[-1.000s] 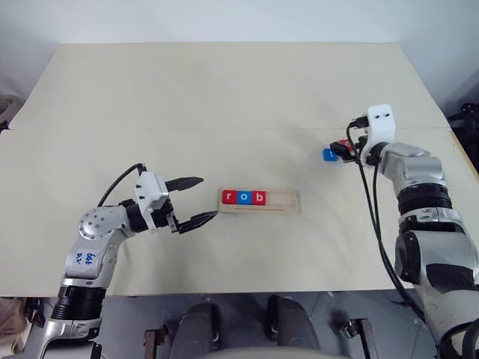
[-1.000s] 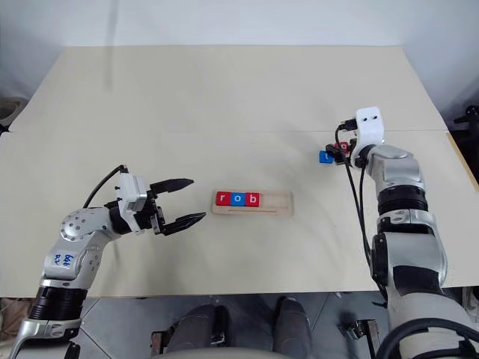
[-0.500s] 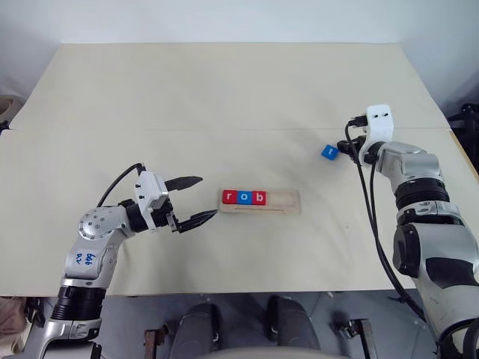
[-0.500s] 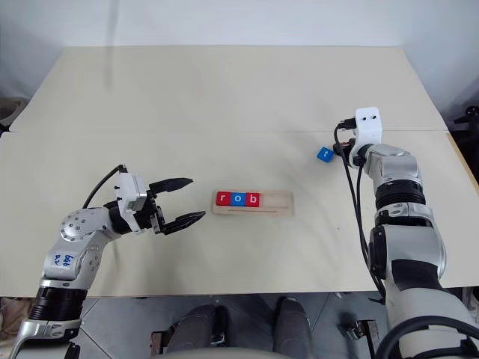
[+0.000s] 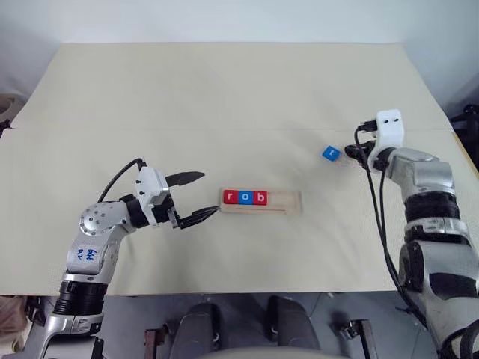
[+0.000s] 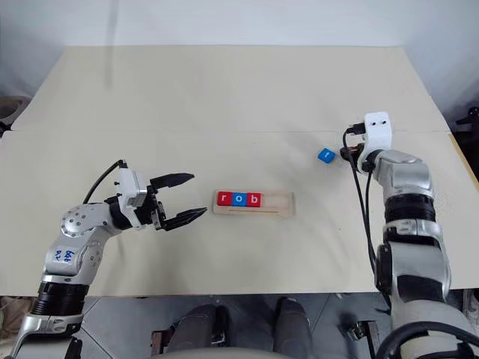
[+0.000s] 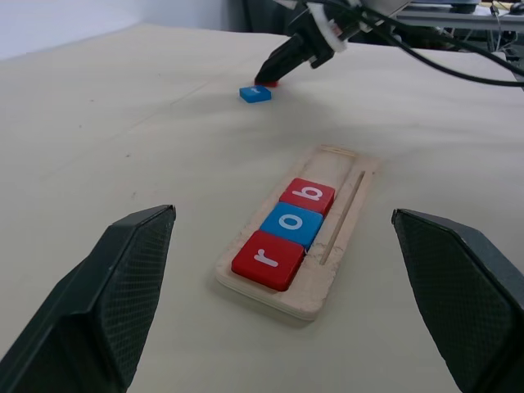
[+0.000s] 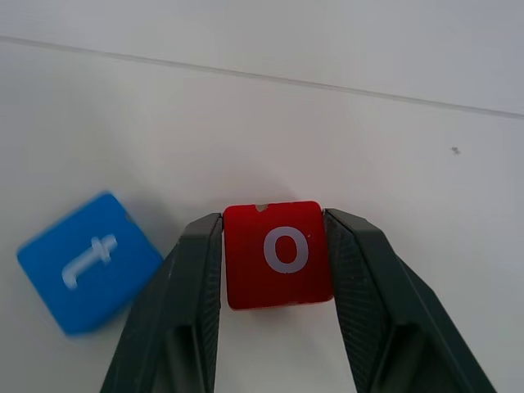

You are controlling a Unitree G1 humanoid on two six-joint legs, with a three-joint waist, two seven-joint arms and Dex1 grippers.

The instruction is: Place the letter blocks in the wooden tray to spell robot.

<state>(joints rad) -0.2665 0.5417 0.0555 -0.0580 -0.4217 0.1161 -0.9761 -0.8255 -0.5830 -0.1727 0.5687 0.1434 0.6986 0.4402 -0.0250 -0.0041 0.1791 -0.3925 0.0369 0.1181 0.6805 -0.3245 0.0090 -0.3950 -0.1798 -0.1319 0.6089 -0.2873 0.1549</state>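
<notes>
Red "o" block (image 8: pixel 277 253) sits clamped between the right gripper (image 8: pixel 274 270) fingers, the blue "t" block (image 8: pixel 88 260) lying just beside it on the table (image 5: pixel 224 97); the left gripper (image 5: pixel 196 196) hangs with jaws spread wide and nothing in them. Straight ahead of that gripper lies the wooden tray (image 7: pixel 344 237), its near end filled with the r, o, b blocks (image 7: pixel 286 223) and the far end bare.

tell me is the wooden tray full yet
Not full. The wooden tray holds three letter blocks, r, o, b, with its far end bare.
</notes>
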